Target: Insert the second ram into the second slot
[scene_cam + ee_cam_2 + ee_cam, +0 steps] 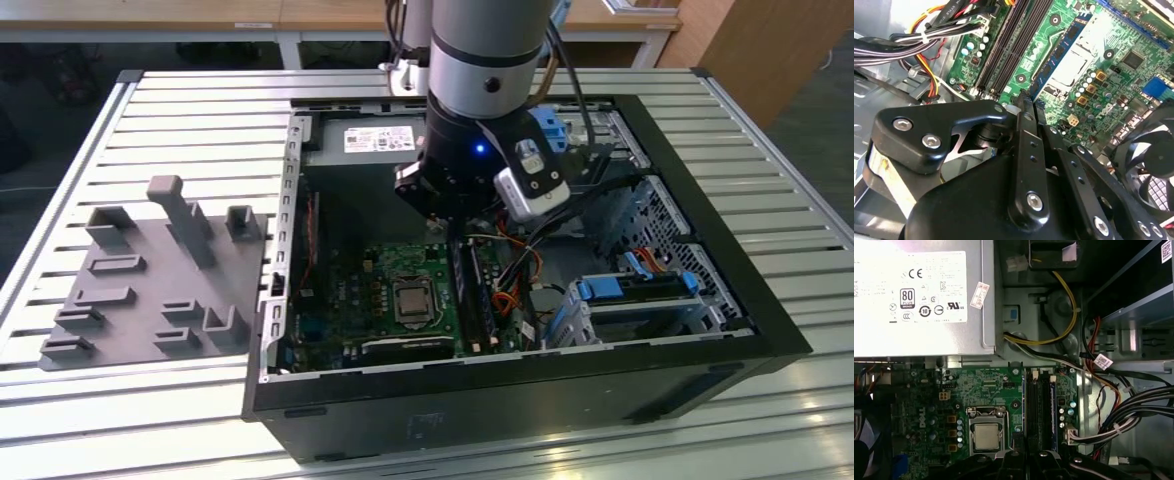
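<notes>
Nearest in the exterior view, along the lower edge of the frame, the black front wall of an open computer case (534, 390) is seen, laid on a slatted metal table (134, 420). Just behind that wall, at lower centre, a green motherboard (340, 300) is exposed, with a processor socket (411, 300) at its middle. Just to the exterior view's right of the socket, the second ram (465, 295) is seen standing on edge. In the second wrist view the second ram (1060, 52) is shown as a blue strip with dark chips between the socket and the black memory slots (1004, 45). Whether it is fully seated cannot be told.

At the strip's far end, in the centre of the frame, the gripper (458, 238) is positioned inside the case. In the second wrist view the gripper (1025, 102) is shown with its fingers drawn together, no gap visible, and the tips in line with the strip's end. Whether anything is pinched cannot be told.

A grey fixture block (147, 280) is set on the table at the exterior view's left. Farthest, at upper centre, a power supply (380, 140) is mounted in the case.
</notes>
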Tool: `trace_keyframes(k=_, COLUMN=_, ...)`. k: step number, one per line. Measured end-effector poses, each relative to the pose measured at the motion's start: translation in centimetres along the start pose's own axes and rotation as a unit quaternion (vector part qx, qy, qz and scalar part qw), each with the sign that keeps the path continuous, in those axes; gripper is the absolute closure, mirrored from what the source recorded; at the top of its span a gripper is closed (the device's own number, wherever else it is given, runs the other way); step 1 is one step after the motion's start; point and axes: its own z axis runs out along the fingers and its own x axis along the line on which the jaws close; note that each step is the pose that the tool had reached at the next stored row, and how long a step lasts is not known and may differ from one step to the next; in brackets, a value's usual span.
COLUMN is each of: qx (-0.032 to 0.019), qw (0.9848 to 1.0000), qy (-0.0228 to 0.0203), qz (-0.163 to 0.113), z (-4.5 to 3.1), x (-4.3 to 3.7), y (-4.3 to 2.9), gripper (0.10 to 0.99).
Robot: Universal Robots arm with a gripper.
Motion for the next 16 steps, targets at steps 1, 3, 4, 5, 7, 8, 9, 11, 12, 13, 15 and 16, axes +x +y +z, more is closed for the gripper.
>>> trace_keyframes(k=1, qx=0.0014, qw=1.0, qy=0.0004, qz=0.0, z=0.1, x=0.0, y=0.0, gripper=0.949)
trace_keyframes(k=3, qx=0.0017, qw=1.0, qy=0.0005, qz=0.0, z=0.24, x=0.01, y=-0.01, gripper=0.949)
trace_keyframes(k=4, qx=0.0019, qw=1.0, qy=0.0005, qz=0.0, z=0.26, x=0.01, y=-0.03, gripper=0.949)
trace_keyframes(k=5, qx=0.0023, qw=1.0, qy=0.0005, qz=0.0, z=0.27, x=0.01, y=-0.04, gripper=0.949)
trace_keyframes(k=7, qx=0.0032, qw=1.0, qy=0.0005, qz=0.0, z=0.32, x=0.01, y=-0.09, gripper=0.949)
trace_keyframes(k=8, qx=0.0032, qw=1.0, qy=0.0005, qz=0.0, z=0.35, x=0.01, y=-0.11, gripper=0.949)
trace_keyframes(k=9, qx=0.0032, qw=1.0, qy=0.0007, qz=0.0, z=0.37, x=0.01, y=-0.14, gripper=0.949)
trace_keyframes(k=11, qx=0.0034, qw=1.0, qy=0.0014, qz=0.0, z=0.42, x=0.0, y=-0.14, gripper=0.949)
trace_keyframes(k=12, qx=0.0033, qw=1.0, qy=0.0016, qz=0.0, z=0.45, x=0.0, y=-0.17, gripper=0.949)
trace_keyframes(k=13, qx=0.0033, qw=1.0, qy=0.002, qz=0.0, z=0.49, x=-0.03, y=-0.19, gripper=0.949)
trace_keyframes(k=15, qx=0.0035, qw=1.0, qy=0.0027, qz=0.0, z=0.59, x=-0.05, y=-0.24, gripper=0.949)
trace_keyframes(k=16, qx=0.0035, qw=1.0, qy=0.0027, qz=0.0, z=0.64, x=-0.05, y=-0.31, gripper=0.949)
